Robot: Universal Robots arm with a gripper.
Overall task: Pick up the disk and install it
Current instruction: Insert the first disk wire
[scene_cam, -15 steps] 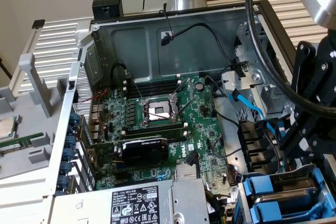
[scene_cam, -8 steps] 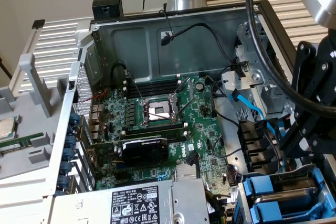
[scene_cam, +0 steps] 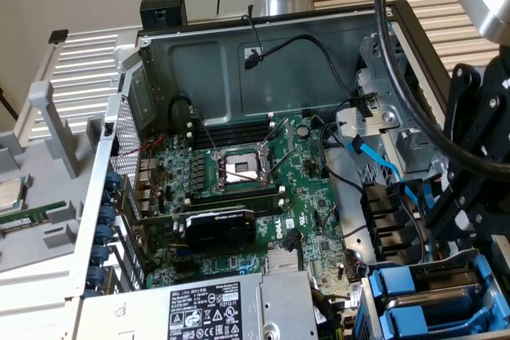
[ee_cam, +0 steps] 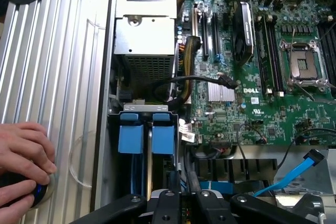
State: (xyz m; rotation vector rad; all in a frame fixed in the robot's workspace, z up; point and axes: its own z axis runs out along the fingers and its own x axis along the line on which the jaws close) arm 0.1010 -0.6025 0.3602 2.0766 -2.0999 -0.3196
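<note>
Exterior cam: high, on the PSU [scene_cam: 215, 308] side of the CPU socket [scene_cam: 241, 166], angled down across it to the far case wall [scene_cam: 231, 69], mid range. Wrist cam: straight down past the gripper [ee_cam: 186, 209], nearer, over the drive bays [ee_cam: 146, 135] on the socket's PSU side. Shared: socket, PSU, bays.

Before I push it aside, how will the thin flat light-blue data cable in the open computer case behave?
Probably floppy: the thin flat light-blue cable lies in a loose bend, not held straight. Likely light for its length, since it looks like a narrow ribbon.
</note>
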